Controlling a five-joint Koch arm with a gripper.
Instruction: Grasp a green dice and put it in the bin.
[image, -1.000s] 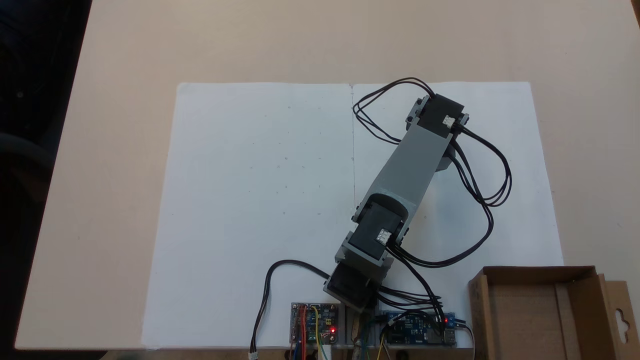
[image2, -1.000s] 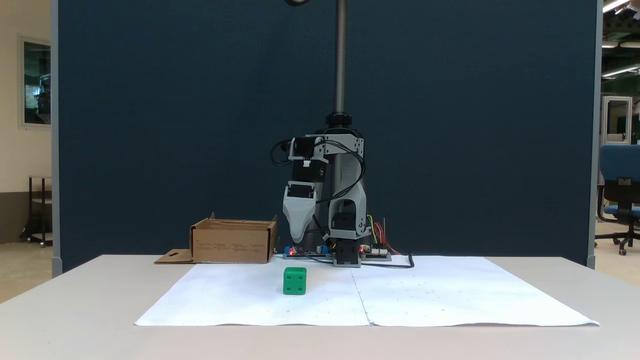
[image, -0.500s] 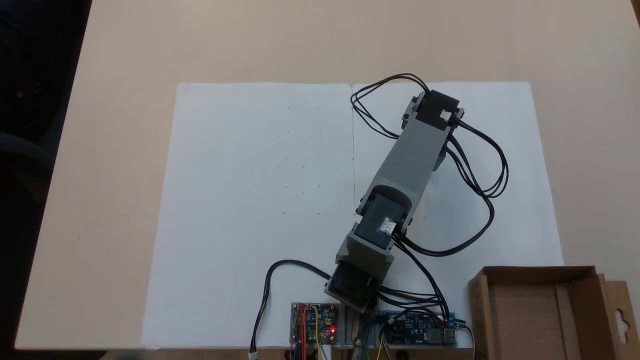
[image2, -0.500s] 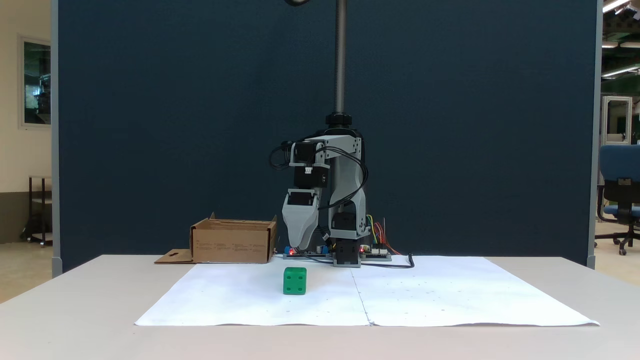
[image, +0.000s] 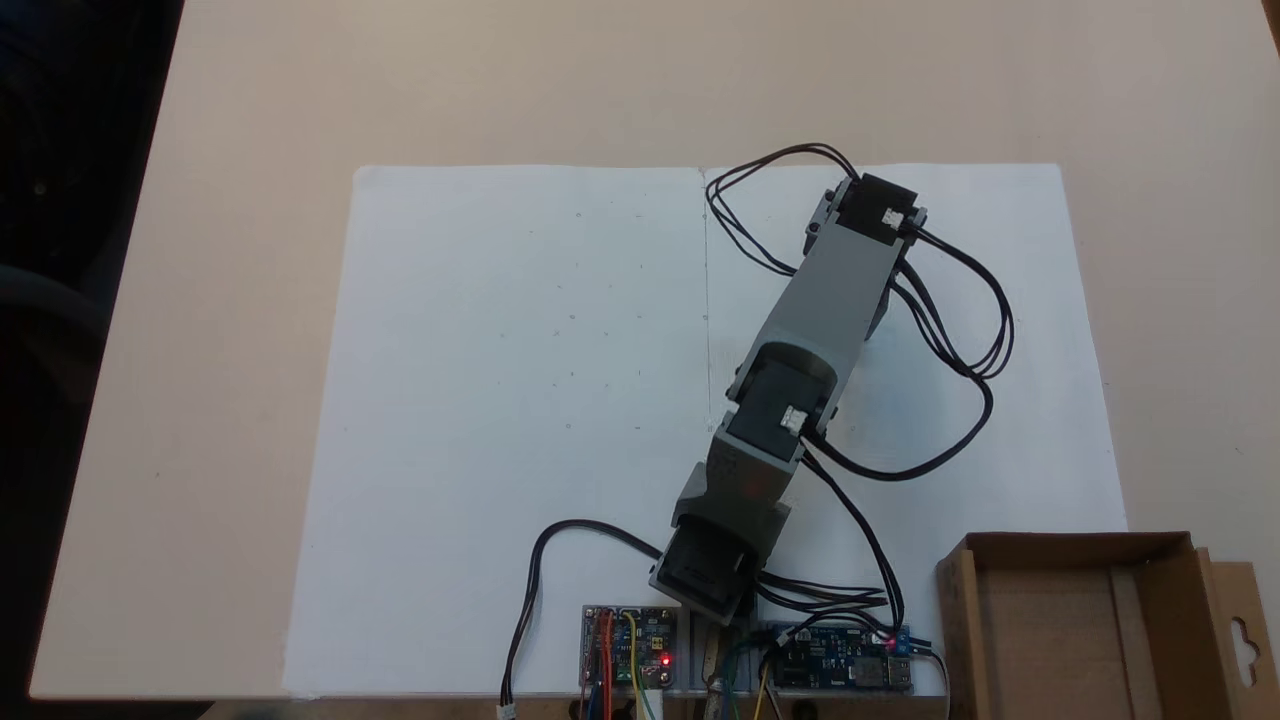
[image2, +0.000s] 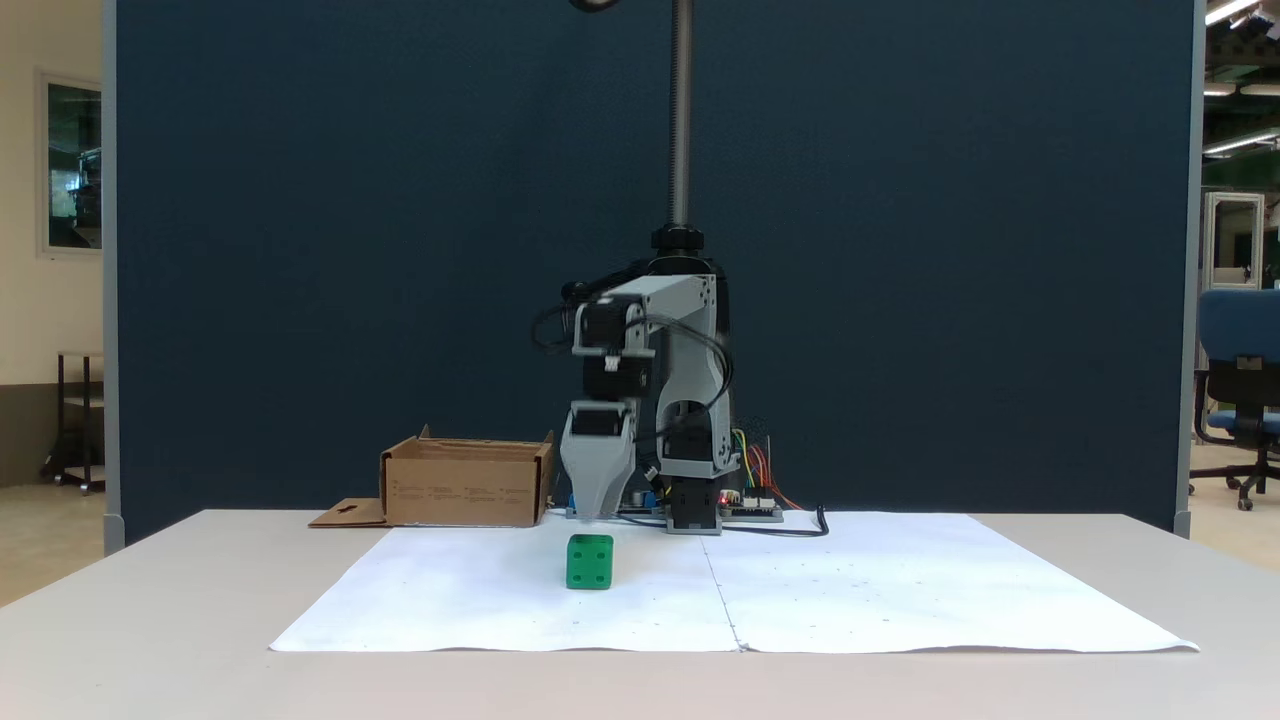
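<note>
The green dice (image2: 590, 561) rests on the white paper a little left of the centre fold, pips facing the camera. My gripper (image2: 591, 512) points straight down, its grey tapered tip hanging just above the dice's top face and apart from it. I see a single tip, so I cannot tell whether the jaws are open or shut. From above, the forearm covers the dice and the gripper. The bin (image2: 465, 487), a low brown cardboard box, stands beside the arm's base, at the bottom right (image: 962, 620) in the view from above.
White paper (image: 500, 400) covers the middle of the beige table (image: 250, 300). Circuit boards (image: 630, 645) and loose black cables (image: 960, 330) sit around the arm's base. A metal pole (image2: 681, 110) rises behind the arm.
The arm has folded lower, bringing the gripper's tip down from well above the table to just over the dice. The dice and the bin have stayed put.
</note>
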